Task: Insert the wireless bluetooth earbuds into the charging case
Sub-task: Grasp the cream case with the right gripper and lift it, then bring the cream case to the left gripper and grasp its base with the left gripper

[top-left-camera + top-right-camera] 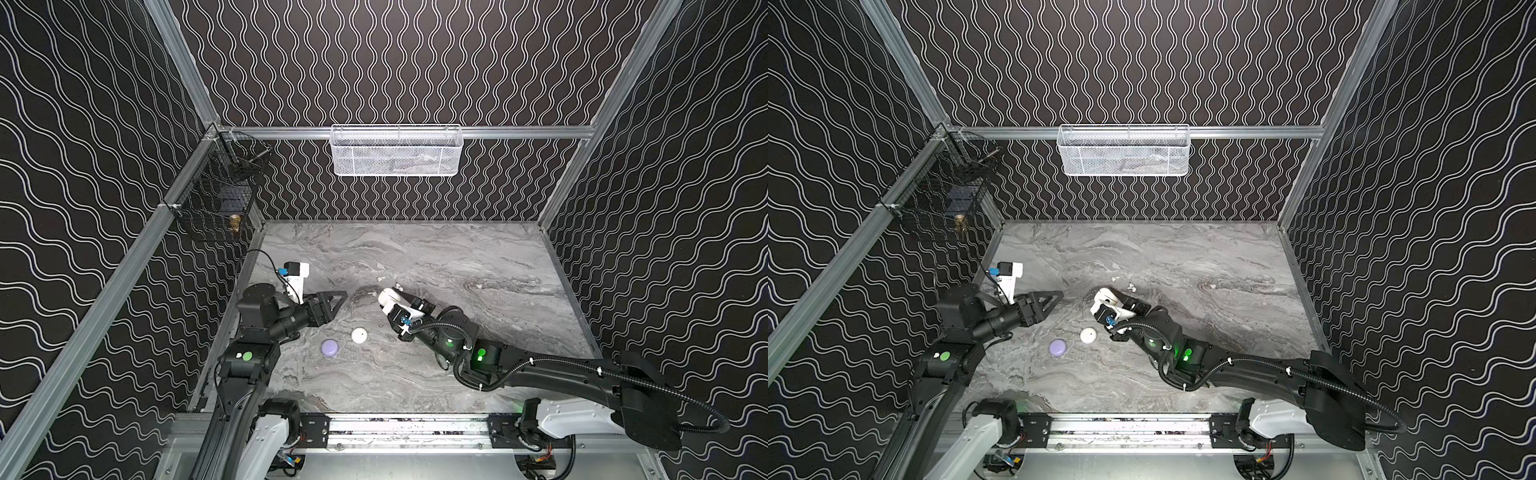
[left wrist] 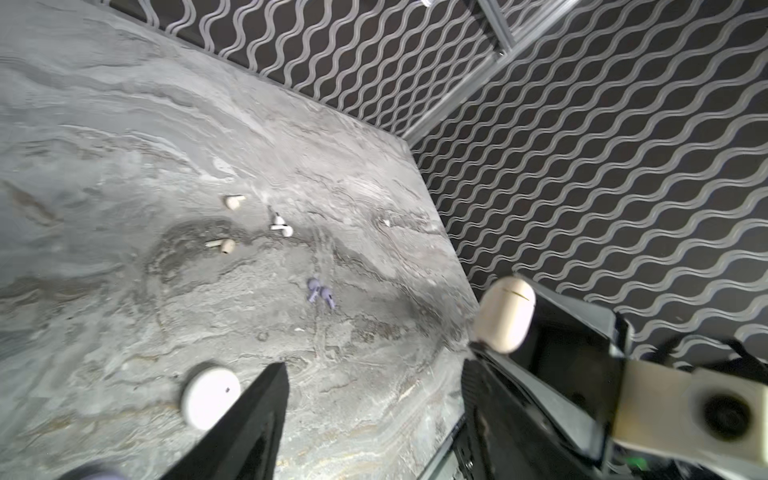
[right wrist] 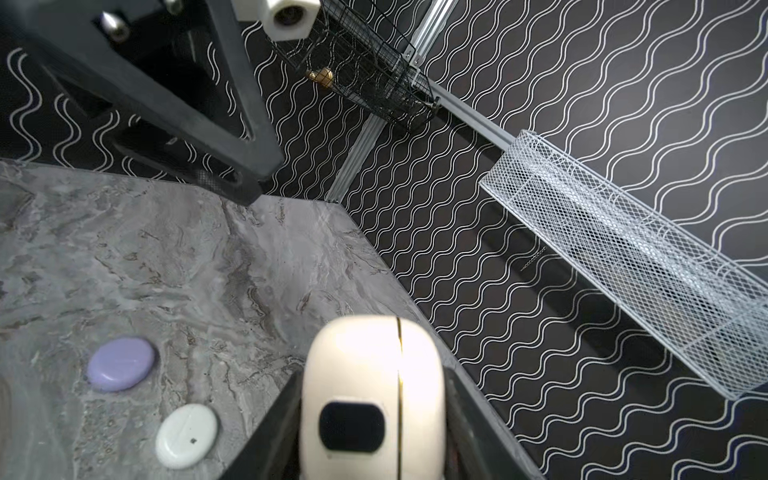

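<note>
Right gripper (image 3: 372,453): clamped on the cream charging case (image 3: 365,365), held off the worktop (image 1: 457,374), lid shut; probably presented for opening.
Left gripper (image 1: 337,300): fingers wide, empty, facing the case, not touching it.
Earbuds (image 2: 320,291): loose mid-worktop toward the back edge; none seated.
White case (image 1: 358,335), lilac case (image 1: 330,348): shut, nearer the front edge.

Cream case (image 3: 370,374) bottom off-frame; earbuds (image 1: 379,279) mere specks from above.
</note>
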`<control>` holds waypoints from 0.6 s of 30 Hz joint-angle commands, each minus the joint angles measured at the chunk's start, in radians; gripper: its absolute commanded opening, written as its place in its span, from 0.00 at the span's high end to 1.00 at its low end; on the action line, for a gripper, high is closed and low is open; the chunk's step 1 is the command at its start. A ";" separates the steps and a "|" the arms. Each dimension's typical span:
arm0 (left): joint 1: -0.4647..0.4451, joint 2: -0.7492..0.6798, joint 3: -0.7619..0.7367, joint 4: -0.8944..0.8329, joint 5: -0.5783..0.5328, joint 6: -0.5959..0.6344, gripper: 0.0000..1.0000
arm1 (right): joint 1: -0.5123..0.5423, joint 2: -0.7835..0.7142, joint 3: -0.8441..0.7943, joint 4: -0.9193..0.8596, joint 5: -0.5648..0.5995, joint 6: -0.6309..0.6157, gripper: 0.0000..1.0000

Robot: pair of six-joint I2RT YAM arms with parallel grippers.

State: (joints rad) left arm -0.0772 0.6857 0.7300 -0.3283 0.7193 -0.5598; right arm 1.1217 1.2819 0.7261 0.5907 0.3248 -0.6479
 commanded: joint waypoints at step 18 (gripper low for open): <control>-0.354 0.071 0.015 0.122 -0.142 0.061 0.39 | -0.013 -0.042 -0.012 -0.017 -0.193 -0.105 0.78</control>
State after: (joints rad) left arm -0.3801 0.7380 0.7334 -0.2272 0.6785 -0.5400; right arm 1.1061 1.2510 0.7200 0.5503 0.1707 -0.7444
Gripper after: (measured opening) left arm 0.626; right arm 0.465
